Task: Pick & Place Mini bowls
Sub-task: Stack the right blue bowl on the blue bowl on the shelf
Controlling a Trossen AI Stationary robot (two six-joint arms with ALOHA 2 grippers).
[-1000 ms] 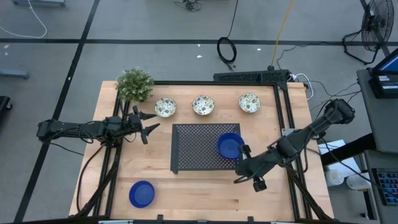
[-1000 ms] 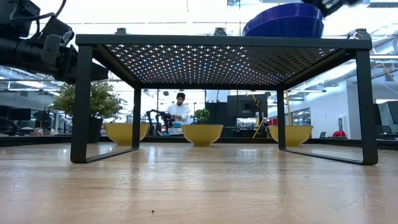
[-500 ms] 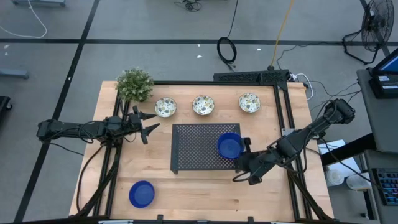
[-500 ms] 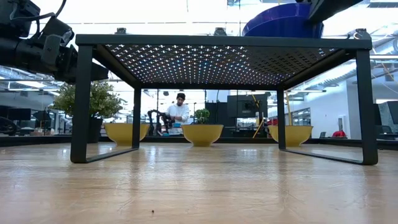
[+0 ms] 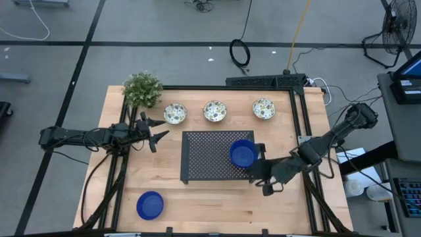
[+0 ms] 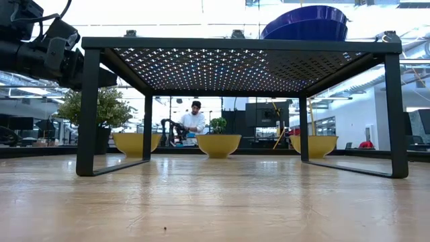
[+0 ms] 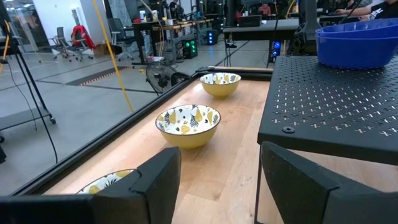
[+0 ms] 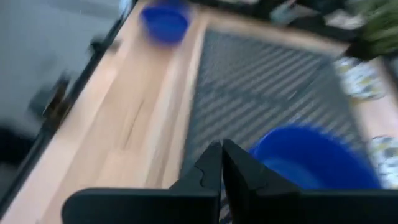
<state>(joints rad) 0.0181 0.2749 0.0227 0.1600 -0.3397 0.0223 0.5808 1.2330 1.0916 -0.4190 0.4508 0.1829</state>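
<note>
Looked down on a pale wooden tabletop [image 5: 217, 204] carrying a black perforated metal tray [image 5: 204, 158]. Found the right gripper [image 5: 258, 172] at the tray's right edge, fingers pressed together on nothing, just beside the bright blue round bowls [image 5: 243, 154] resting on the tray's right part. Judged the placing as not quite done; best to move the shut fingers in over the bowls, so as to nudge the rim. Found the left gripper [image 5: 160, 132] waiting left of the tray, fingers apart. Counted three white floral-patterned bowls [image 5: 215, 110] in a row along the far edge, one lone blue bowl [image 5: 150, 205] at the near left, and apparently two nested on the tray. Noted one small green plant [image 5: 142, 89].
</note>
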